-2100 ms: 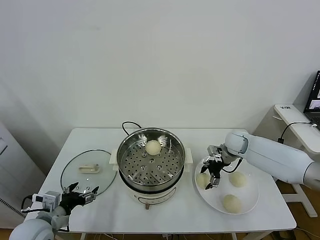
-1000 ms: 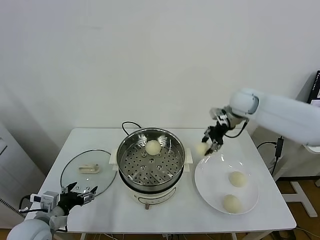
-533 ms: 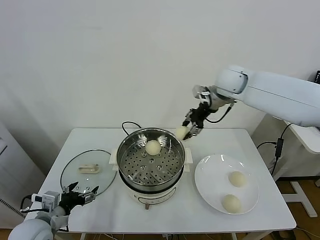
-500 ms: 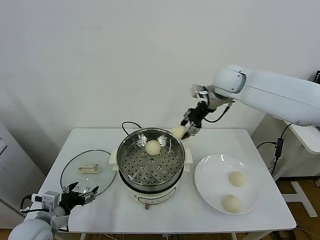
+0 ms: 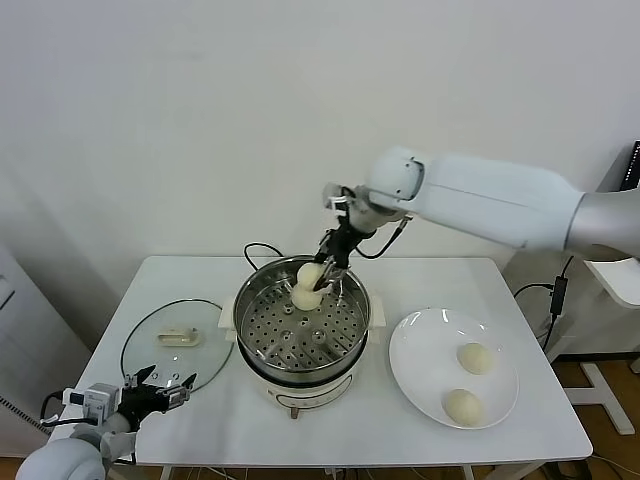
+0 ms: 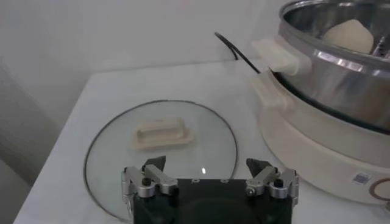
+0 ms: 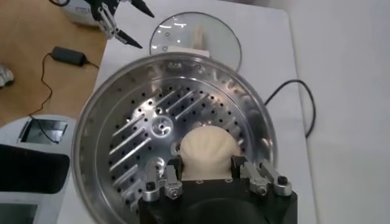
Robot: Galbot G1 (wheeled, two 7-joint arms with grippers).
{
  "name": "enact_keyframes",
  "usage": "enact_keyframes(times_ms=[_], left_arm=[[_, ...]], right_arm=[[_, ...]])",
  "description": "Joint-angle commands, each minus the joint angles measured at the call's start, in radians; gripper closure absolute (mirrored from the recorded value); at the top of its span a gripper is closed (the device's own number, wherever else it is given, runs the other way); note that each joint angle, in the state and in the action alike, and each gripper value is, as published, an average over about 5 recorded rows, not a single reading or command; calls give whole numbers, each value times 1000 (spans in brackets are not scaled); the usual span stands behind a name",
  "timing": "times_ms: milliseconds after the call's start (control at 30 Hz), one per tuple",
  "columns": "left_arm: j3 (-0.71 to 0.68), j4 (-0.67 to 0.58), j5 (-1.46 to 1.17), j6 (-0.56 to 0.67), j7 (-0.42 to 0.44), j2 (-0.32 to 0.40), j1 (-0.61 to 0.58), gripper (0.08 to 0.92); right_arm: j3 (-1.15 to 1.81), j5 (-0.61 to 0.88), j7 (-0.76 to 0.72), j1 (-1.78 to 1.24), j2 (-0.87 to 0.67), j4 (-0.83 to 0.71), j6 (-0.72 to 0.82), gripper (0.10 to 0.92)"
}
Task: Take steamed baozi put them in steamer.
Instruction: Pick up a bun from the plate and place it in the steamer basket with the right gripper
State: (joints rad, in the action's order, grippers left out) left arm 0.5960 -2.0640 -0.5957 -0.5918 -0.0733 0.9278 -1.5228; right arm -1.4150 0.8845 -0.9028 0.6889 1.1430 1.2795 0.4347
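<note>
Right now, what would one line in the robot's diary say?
right gripper: shut on baozi, above steamer | one bun in tray | two on plate | left gripper: open, idle by lid

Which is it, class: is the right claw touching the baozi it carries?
Touching. The right wrist view shows the right claw closed on both sides of the baozi, above the steamer.

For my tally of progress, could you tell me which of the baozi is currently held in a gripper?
The baozi over the steamer, clamped in the right gripper. Another lies on the tray just below; two more lie on the white plate.
</note>
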Motion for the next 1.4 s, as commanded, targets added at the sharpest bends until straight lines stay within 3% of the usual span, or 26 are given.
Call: enact_keyframes(times_ms=[33,1133,1233,1400], left_arm=[[0,4,-1,1,1,-1,2,177],[-1,15,-10,6,3,-5,11,177],[-1,15,-10,6,3,-5,13,177],[-1,15,-11,4,3,-4,13,177]], right_arm=[[7,22,49,-61,76,-10,29,533],[30,-40,151,-179,199,-83,86,530],[31,-39,156,-185,202,-85,87,490],[36,-32,162,-185,205,-90,92,351]])
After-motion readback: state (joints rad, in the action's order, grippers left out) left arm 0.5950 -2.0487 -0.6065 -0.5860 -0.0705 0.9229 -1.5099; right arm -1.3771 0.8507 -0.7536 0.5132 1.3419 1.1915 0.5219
